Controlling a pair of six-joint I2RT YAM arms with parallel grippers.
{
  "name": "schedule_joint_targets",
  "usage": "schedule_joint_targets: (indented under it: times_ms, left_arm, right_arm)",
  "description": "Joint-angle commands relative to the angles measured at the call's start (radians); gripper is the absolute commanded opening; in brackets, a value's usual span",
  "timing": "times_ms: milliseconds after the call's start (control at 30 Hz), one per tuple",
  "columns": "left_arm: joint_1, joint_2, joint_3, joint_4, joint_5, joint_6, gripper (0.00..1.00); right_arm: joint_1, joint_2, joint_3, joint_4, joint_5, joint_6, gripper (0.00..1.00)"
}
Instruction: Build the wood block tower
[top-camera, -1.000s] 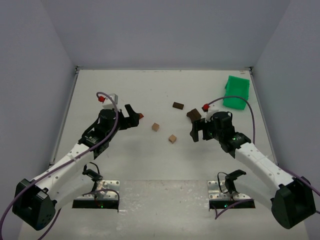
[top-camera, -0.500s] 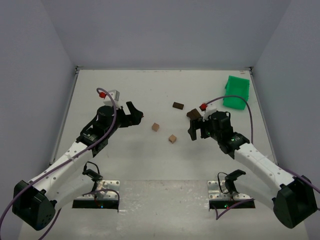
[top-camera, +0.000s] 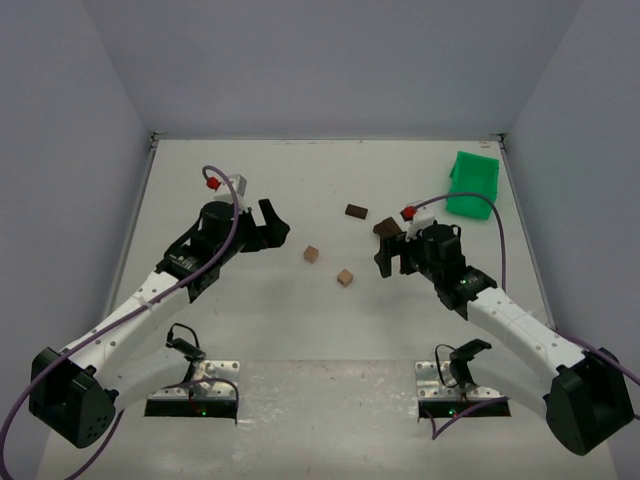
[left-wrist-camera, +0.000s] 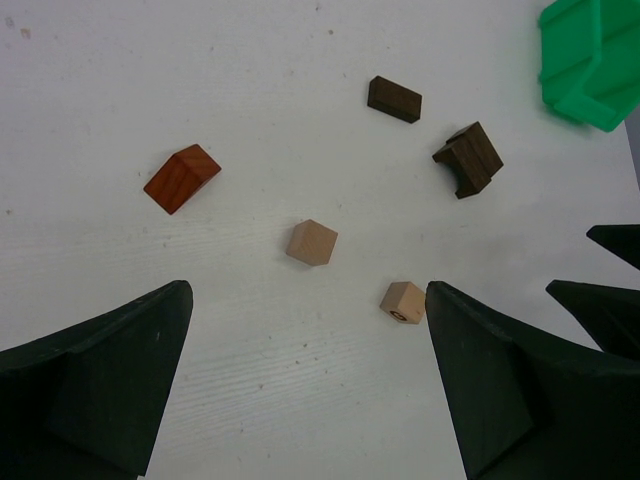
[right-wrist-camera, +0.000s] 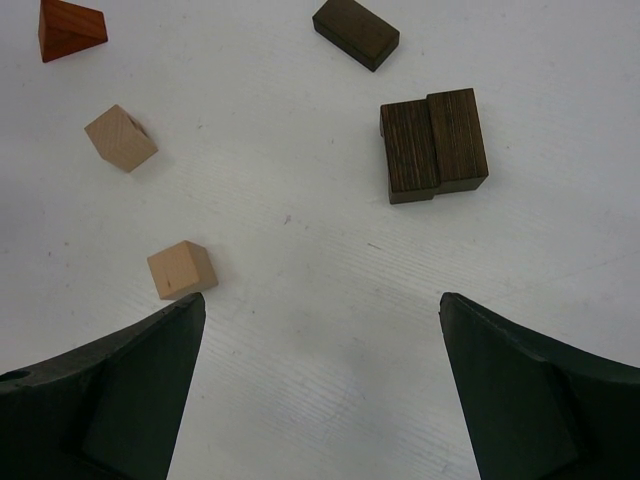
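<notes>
A green bin (top-camera: 473, 184) sits at the table's (top-camera: 250, 320) far-right corner.

This looks like a robot lab. A white table (top-camera: 300, 325) sits in a box of plain grey walls (top-camera: 330, 70) at 9, 12 and 3 o'clock. The left arm (top-camera: 130, 315) and right arm (top-camera: 520, 325) are bolted down at 6 o'clock.
</notes>
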Motion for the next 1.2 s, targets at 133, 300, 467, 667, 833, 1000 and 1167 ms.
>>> schedule_joint_targets:
  times_ms: [133, 300, 467, 667, 833, 1000, 1167]
  left_arm:
    - [0.002, -0.014, 0.041, 0.010, 0.019, -0.008, 1.00]
    - [0.002, -0.022, 0.044, 0.002, 0.019, -0.005, 1.00]
    - [0.002, -0.034, 0.044, -0.001, 0.022, -0.003, 1.00]
    - [0.003, -0.046, 0.044, -0.006, 0.023, 0.000, 1.00]
    - [0.002, -0.052, 0.016, 0.004, 0.012, -0.007, 1.00]
    - [0.002, -0.061, -0.043, 0.077, -0.021, 0.004, 1.00]
    - [0.002, -0.043, -0.075, 0.104, -0.049, 0.029, 1.00]
  right_arm:
    - [0.009, 0.005, 0.001, 0.056, -0.014, 0.005, 0.99]
    - [0.009, 0.005, 0.000, 0.062, -0.034, -0.005, 0.99]
    - [0.020, 0.024, 0.010, 0.059, -0.047, -0.023, 0.99]
    - [0.027, 0.037, 0.015, 0.061, -0.084, -0.038, 0.99]
    - [0.040, 0.084, 0.037, 0.058, -0.150, -0.066, 0.99]
    - [0.149, 0.191, 0.116, -0.004, -0.165, -0.142, 0.99]
    - [0.225, 0.331, 0.211, -0.042, -0.167, -0.170, 0.99]
